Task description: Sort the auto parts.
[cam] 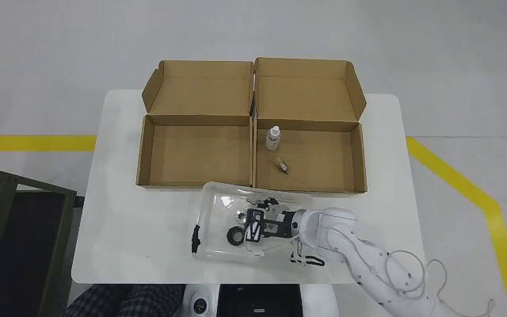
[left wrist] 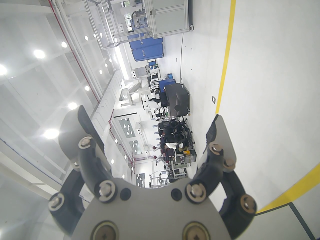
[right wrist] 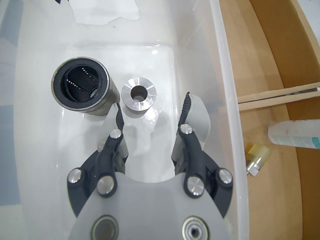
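Auto parts bin [right wrist: 226, 76] | right end effector [right wrist: 152, 99] apart near bushing [right wrist: 139, 97] | left end effector [left wrist: 148, 112] apart | bottle [right wrist: 295, 133] cut off

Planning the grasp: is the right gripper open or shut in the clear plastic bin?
Open: the right gripper, jaws apart and empty, sits near the silver metal bushing.

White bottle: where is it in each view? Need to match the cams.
Top view: white bottle in the right-hand cardboard box, close to the wall next to the other box.
Left wrist view: camera faces the hall floor, away from the table.
Right wrist view: white bottle on the box floor, beyond the clear bin wall.
Shared landmark: the small yellow-tipped fitting beside the bottle.
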